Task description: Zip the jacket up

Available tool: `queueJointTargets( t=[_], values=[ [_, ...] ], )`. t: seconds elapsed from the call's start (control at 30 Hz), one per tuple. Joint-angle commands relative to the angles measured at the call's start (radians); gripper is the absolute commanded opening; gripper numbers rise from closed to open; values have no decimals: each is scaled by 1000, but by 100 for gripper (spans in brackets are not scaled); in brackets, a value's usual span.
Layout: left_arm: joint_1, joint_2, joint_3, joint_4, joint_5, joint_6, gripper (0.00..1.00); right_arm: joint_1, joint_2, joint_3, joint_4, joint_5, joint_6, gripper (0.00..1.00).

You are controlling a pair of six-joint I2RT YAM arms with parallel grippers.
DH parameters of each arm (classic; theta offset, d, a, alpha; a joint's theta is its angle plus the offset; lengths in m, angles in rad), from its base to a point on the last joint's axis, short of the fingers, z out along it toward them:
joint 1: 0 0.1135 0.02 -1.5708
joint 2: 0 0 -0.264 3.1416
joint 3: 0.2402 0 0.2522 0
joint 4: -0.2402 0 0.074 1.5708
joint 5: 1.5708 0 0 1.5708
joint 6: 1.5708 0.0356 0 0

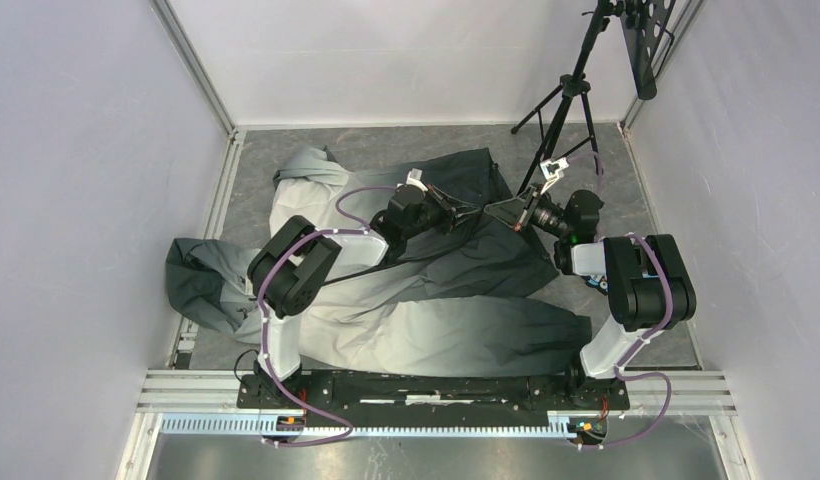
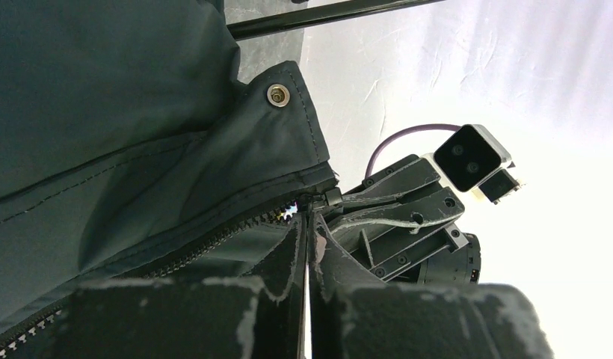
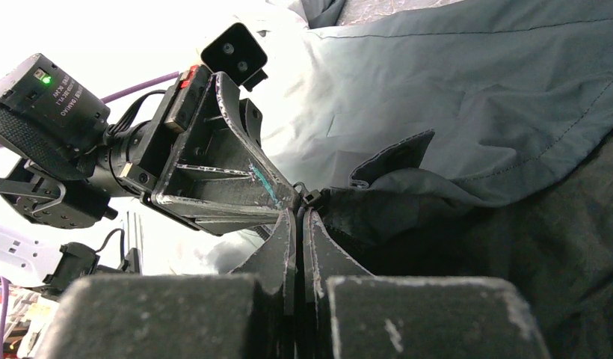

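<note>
The jacket [image 1: 426, 300] lies spread across the middle of the grey worktop [image 1: 386, 145]. Its dark charcoal part is toward the right and its pale grey part toward the left. 1 sleeve runs along the near edge toward the right. Another bunched, darker part reaches the left edge.

The 2 arms meet tip to tip over the dark fabric, a little right of centre and toward the far edge. The left gripper [image 1: 472, 212] comes in from the left and the right gripper [image 1: 488, 211] from the right.

In the left wrist view, the left gripper's fingers [image 2: 288, 254] are pressed together at the end of the zipper [image 2: 214, 239]. The zipper's teeth run off toward the lower left of that view. A metal snap [image 2: 277, 94] sits on the fabric corner just above.

In the right wrist view, the right gripper's fingers [image 3: 318, 247] are also pressed together, pinching a fold of dark jacket edge. The tip of the left gripper touches the same spot from the opposite side. Exactly which part of the zipper each pair of fingers holds is hidden between them.

A black tripod [image 1: 571, 100] stands at the far right corner.
</note>
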Motion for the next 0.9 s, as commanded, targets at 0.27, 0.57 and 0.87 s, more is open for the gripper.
queueJointTargets(
  t=[0.27,0.57,0.87],
  values=[
    [-33,-65,-28,-37,-39,86,2,11,-95,-46,37,132,-17,0],
    [-65,-60,-91,-50,-61,110,2,7,-213,-141,89,295,48,0],
    [-67,-84,-143,-12,-44,118,2,-12,-229,-213,243,349,188,0]
  ],
)
